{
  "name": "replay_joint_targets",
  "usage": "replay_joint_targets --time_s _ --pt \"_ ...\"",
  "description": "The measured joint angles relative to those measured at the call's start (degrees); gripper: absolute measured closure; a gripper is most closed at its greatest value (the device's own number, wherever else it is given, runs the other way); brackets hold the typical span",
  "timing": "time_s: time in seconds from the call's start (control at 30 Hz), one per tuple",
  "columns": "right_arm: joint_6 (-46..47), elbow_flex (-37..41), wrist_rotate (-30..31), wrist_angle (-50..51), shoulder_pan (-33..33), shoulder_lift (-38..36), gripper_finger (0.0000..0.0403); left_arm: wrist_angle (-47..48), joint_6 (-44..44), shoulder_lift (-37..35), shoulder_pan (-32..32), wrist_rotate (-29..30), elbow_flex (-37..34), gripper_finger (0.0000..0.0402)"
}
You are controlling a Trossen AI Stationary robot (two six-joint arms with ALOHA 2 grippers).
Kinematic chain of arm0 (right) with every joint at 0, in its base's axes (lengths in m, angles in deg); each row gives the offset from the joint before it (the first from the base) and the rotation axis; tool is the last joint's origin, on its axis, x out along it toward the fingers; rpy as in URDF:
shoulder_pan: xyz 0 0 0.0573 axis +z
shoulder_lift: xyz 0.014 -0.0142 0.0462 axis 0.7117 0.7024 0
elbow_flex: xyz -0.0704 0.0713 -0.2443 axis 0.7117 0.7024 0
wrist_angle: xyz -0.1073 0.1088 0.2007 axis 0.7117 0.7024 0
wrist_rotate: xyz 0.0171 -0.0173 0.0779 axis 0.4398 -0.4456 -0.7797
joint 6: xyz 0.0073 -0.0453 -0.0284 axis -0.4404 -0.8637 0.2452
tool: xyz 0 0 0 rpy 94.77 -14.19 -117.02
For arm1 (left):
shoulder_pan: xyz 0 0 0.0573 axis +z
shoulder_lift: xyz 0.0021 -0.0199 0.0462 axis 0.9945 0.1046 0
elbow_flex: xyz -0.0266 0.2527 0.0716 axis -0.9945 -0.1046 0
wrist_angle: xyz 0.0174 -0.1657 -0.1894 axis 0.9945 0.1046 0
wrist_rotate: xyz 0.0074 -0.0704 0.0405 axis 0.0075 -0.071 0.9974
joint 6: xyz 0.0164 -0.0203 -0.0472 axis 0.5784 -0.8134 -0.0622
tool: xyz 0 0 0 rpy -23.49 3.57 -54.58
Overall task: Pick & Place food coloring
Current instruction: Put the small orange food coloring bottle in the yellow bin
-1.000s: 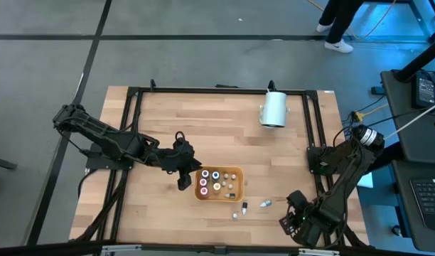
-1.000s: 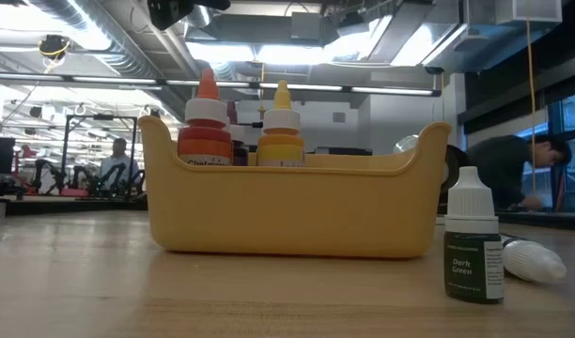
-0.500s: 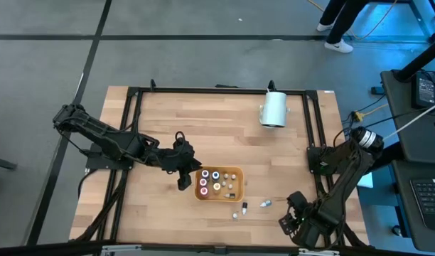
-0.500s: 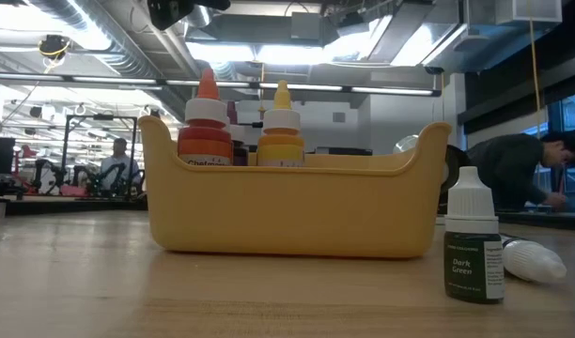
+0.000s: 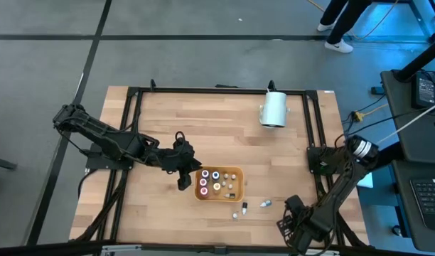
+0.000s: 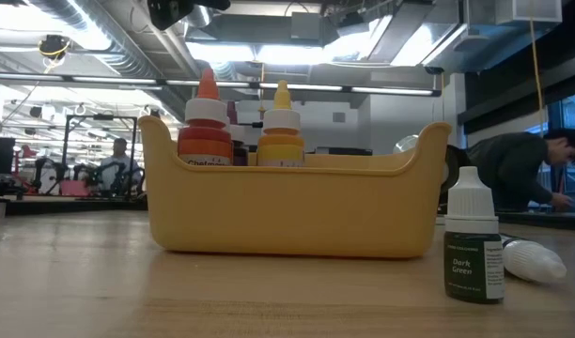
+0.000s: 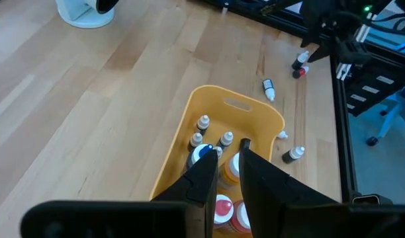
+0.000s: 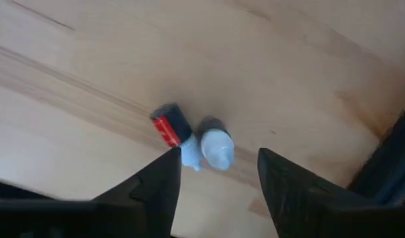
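The orange-yellow tray [image 5: 219, 183] holds several food coloring bottles [image 7: 204, 151]. More bottles sit on the wood near it: a dark green one standing [image 6: 473, 249], a white one lying [image 6: 534, 261], and others [image 5: 264, 204]. My right gripper [image 8: 219, 173] points down near the table's near right corner, open. Its fingers stand on either side of two small bottles, a red-labelled one lying [image 8: 168, 125] and a white-capped one [image 8: 216, 147]. My left gripper [image 7: 229, 168] hovers over the tray's left end with only a narrow gap between its fingers and nothing in it.
A large white cylinder [image 5: 274, 109] stands at the far edge. Black frame rails [image 5: 314, 135] run along the table's sides, one of them close to my right gripper. A person [image 6: 522, 174] bends over beyond the table on the right.
My right gripper has sunk toward the two bottles at the near right corner and shifted a little toward the near edge. My left arm and the tray have kept still.
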Motion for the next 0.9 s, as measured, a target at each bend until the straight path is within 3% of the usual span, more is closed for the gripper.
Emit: replay_joint_targets --time_s 0.33,0.57,0.9 --pt "0.7 0.0 -0.5 -0.1 0.0 0.9 0.0225 0.0 0.0 0.0 0.0 0.0 0.0 0.0343" --pt "0.8 4.4 -0.2 -8.5 0.0 0.8 0.0254 0.0 0.0 0.0 0.0 0.0 0.0 0.0343" --pt "0.6 5.2 0.0 -7.3 0.0 0.9 0.0317 0.0 0.0 0.0 0.0 0.0 0.0 0.0343"
